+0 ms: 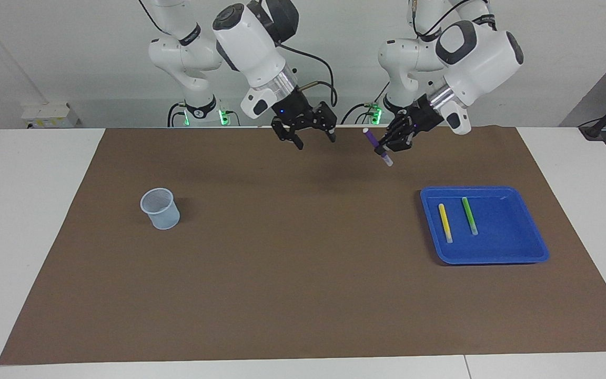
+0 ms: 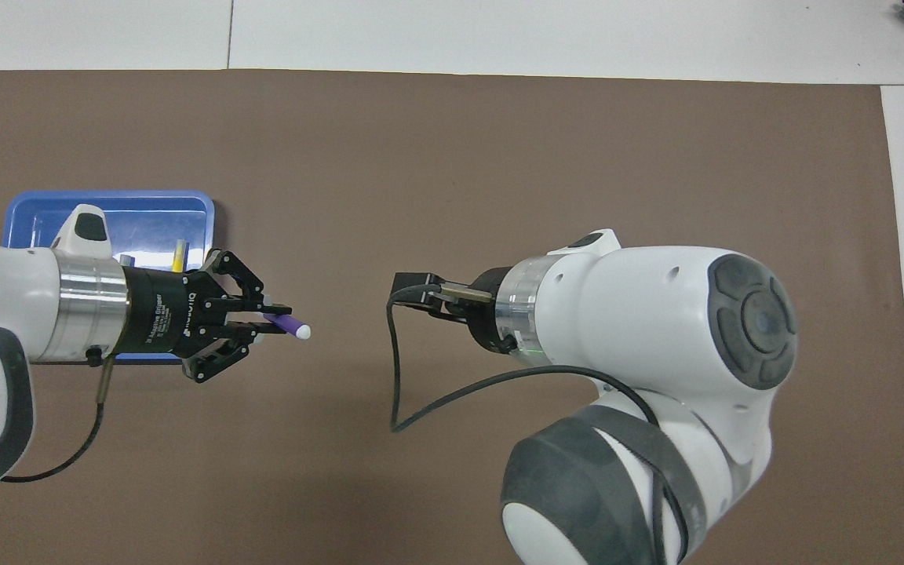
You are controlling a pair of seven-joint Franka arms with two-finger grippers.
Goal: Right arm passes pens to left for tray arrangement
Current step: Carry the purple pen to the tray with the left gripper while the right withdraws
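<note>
In the facing view, going left to right: a pale blue mesh cup (image 1: 160,209) stands on the brown mat (image 1: 292,295) at centre left of the frame. At upper centre, the right hand (image 1: 315,140) hangs over the mat with its fingers spread wide and nothing between them. Just right of it, apart from it, the left hand (image 1: 387,148) is clamped on the purple pen (image 1: 375,143), which is tilted, its pale end low. At centre right the blue tray (image 1: 532,247) lies on the surface, with the yellow pen (image 1: 445,222) and the green pen (image 1: 469,215) side by side inside it, apart.
</note>
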